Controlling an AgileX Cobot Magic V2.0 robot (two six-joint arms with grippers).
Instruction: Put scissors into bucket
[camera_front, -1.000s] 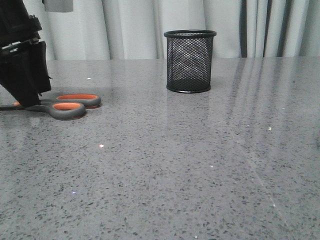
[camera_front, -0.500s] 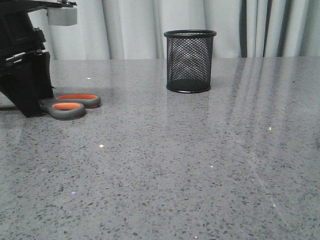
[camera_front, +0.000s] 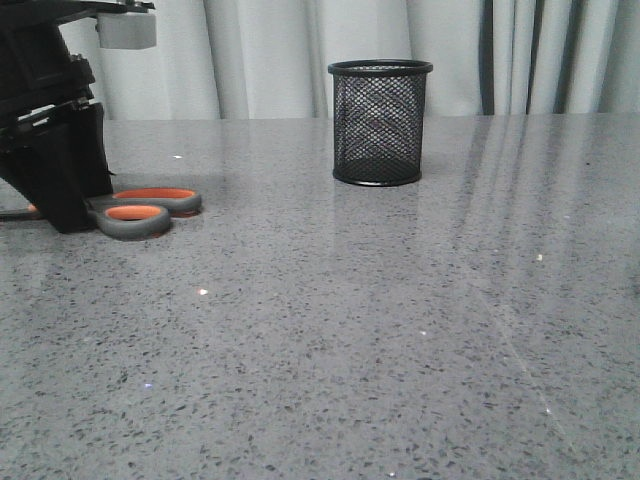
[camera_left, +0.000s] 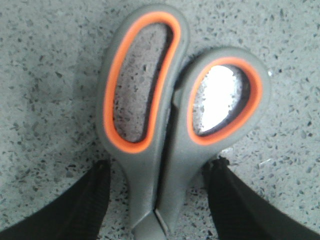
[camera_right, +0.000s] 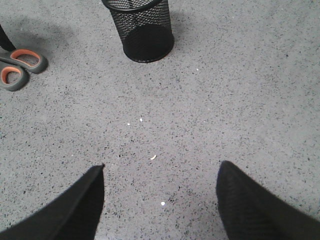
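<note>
scissors (camera_front: 140, 209): flat on counter (camera_front: 330, 320) near left edge; grey handles, orange-lined loops
left gripper (camera_left: 160, 200): fingers apart, one each side of handle shanks, no contact seen; front view shows only its black body over the blades
bucket (camera_front: 380, 122): black wire mesh, solid rim and base, upright toward far edge, well apart from scissors
right gripper (camera_right: 160, 195): fingers apart, holding nothing, only in own wrist view
counter: grey speckled, glossy
backdrop: pale curtain (camera_front: 260, 60)
</note>
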